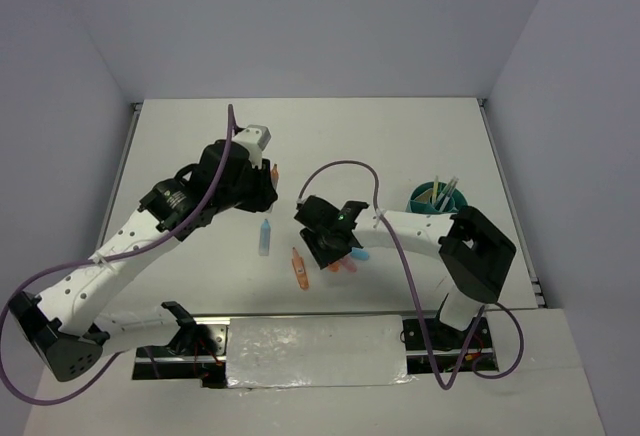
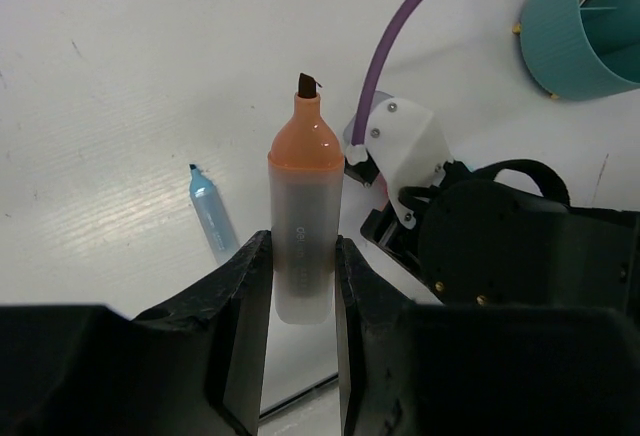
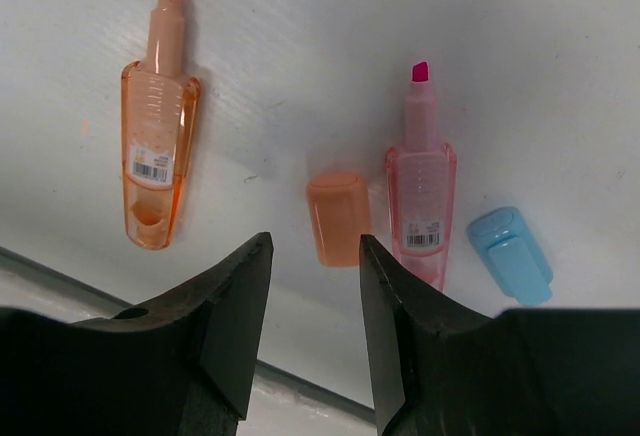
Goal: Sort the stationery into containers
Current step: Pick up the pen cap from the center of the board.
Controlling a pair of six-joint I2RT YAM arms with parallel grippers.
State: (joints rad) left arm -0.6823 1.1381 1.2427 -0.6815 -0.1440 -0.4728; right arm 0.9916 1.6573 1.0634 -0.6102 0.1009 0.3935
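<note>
My left gripper (image 2: pixel 300 241) is shut on an uncapped orange highlighter (image 2: pixel 305 196) with a frosted barrel, its tip pointing away from the wrist. In the top view this gripper (image 1: pixel 265 181) hangs left of the table's middle. My right gripper (image 3: pixel 315 239) is open just above the table, and a loose orange cap (image 3: pixel 338 218) lies just ahead of its fingertips. An orange highlighter (image 3: pixel 158 156) lies to the left of the cap, a pink highlighter (image 3: pixel 421 196) and a blue cap (image 3: pixel 510 254) to its right. The teal cup (image 1: pixel 437 199) stands at the right with pens upright in it.
A light blue tube (image 1: pixel 265 237) lies on the table between the two grippers, and in the left wrist view the tube (image 2: pixel 210 218) is left of the fingers. The right arm's elbow (image 1: pixel 480 246) stands near the cup. Grey walls enclose the table.
</note>
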